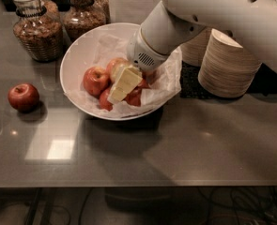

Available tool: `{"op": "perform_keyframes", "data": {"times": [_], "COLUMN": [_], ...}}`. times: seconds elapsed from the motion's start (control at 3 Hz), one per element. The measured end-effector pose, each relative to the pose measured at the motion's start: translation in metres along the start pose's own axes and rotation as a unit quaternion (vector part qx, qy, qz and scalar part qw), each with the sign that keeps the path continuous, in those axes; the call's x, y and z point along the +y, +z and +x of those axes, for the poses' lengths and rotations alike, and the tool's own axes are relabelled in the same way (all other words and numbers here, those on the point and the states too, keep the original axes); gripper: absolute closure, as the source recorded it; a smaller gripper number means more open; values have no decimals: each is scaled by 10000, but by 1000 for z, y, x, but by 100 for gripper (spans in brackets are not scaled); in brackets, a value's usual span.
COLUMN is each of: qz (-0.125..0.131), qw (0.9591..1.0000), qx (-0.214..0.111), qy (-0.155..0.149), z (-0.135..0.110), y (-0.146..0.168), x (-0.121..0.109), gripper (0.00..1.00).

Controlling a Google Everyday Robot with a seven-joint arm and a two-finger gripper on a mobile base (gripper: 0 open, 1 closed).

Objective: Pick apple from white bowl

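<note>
The wide white bowl, lined with crumpled white paper, sits on the grey counter at centre left and holds several apples. A red apple lies in the middle of the bowl, mostly hidden by my gripper. A plain red apple lies to its left, and other red ones lie below. My cream gripper reaches down from the upper right into the bowl. It sits right on the pile, against the middle apple.
A lone dark red apple lies on the counter left of the bowl. Two glass jars stand behind the bowl. Stacks of beige paper bowls stand to the right on a dark mat.
</note>
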State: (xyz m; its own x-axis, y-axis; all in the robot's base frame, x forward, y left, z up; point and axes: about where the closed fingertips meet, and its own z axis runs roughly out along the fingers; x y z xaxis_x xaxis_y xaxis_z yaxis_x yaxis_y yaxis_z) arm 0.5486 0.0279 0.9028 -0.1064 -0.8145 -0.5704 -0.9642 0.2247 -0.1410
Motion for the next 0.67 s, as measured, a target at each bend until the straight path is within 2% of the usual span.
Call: {"op": "perform_keyframes", "data": {"times": [0.67], "qz": [0], "qw": [10000], "qx": [0], "qy": [0], "z": [0], "y": [0], "x": [0], "gripper": [66]}}
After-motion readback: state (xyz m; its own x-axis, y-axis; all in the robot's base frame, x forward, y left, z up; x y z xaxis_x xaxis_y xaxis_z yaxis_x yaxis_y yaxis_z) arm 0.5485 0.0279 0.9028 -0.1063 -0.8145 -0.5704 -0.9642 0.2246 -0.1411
